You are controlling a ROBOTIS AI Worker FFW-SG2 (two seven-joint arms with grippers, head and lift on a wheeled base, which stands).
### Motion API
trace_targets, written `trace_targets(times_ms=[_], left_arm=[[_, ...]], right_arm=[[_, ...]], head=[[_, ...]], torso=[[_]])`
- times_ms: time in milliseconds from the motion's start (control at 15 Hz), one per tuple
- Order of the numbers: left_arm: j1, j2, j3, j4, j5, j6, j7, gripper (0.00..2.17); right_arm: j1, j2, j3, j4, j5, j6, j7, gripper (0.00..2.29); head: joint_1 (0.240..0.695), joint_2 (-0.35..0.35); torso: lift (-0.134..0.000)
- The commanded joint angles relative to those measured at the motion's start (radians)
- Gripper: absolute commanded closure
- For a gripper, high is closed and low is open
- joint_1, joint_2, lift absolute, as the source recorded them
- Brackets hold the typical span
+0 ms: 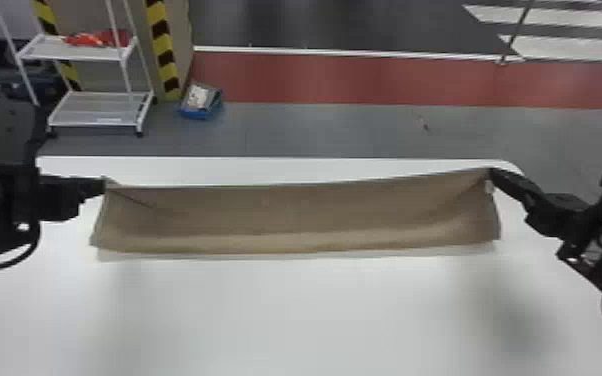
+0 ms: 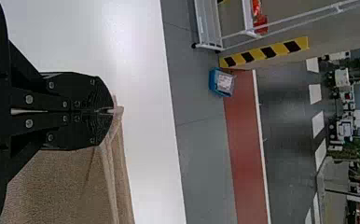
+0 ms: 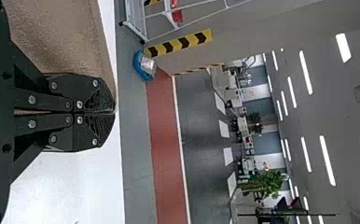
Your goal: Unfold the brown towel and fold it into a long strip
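- Two grippers: the left gripper [image 1: 103, 185] and the right gripper [image 1: 494, 174], jaws pressed together on each, both pinching cloth.
- One brown towel [image 1: 290, 215], stretched between the two sets of jaws; its far edge runs from one pair to the other, and the rest drapes from there toward the robot.
- One white table [image 1: 290, 310], below both pairs of jaws.
- One white rack [image 1: 92, 124], two shelves visible, on the floor beyond the left jaws.
- One blue bin [image 1: 199, 114], beyond the towel, nearer the left jaws.
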Motion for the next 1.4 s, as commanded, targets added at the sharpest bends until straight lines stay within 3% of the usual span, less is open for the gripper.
trace_targets(times_ms=[0,67,133,200,267,333,400,467,733,1000,1333], left_arm=[[-0.025,-0.004,-0.023,0.064,-0.005,-0.032,0.003,1.57],[-0.028,-0.006,-0.034,0.089,-0.008,-0.068,0.008,1.54],[-0.037,-0.006,-0.051,0.119,-0.014,-0.093,0.018,1.31],[-0.046,-0.006,-0.066,0.153,-0.022,-0.13,0.031,0.48],[-0.051,-0.006,-0.079,0.181,-0.027,-0.179,0.043,0.0],[-0.049,-0.009,-0.086,0.201,-0.028,-0.222,0.058,0.0],[-0.049,-0.007,-0.102,0.214,-0.039,-0.231,0.072,0.0],[-0.043,-0.006,-0.102,0.214,-0.045,-0.231,0.072,0.0],[0.031,0.007,-0.06,0.173,-0.039,-0.274,0.089,0.02],[0.155,0.017,0.099,0.07,0.136,-0.277,0.047,0.07],[0.241,0.02,0.162,0.027,0.231,-0.274,0.012,0.07]], right_arm=[[-0.028,-0.002,0.017,0.048,0.028,-0.008,0.0,1.55],[-0.037,-0.003,0.031,0.065,0.035,-0.014,-0.001,1.47],[-0.052,-0.005,0.048,0.088,0.058,-0.014,-0.007,1.45],[-0.058,-0.003,0.069,0.102,0.074,-0.036,-0.021,1.16],[-0.062,-0.003,0.088,0.117,0.08,-0.073,-0.033,0.87],[-0.065,-0.002,0.103,0.12,0.083,-0.073,-0.046,0.74],[-0.066,0.001,0.121,0.125,0.088,-0.094,-0.07,0.14],[-0.066,0.003,0.126,0.127,0.092,-0.106,-0.082,0.05],[-0.029,0.006,0.12,0.113,0.088,-0.143,-0.096,0.05],[0.113,-0.002,0.069,-0.045,0.017,-0.116,-0.079,0.09],[0.267,-0.013,-0.023,-0.16,-0.031,-0.07,-0.03,0.13]], head=[[0.695,-0.074],[0.695,-0.075],[0.695,-0.075],[0.695,-0.074],[0.695,-0.073],[0.695,-0.071],[0.695,-0.065],[0.695,-0.061],[0.695,-0.048],[0.695,-0.033],[0.695,-0.034]], torso=[[-0.125],[-0.125],[-0.125],[-0.125],[-0.125],[-0.125],[-0.125],[-0.125],[-0.125],[-0.125],[-0.125]])
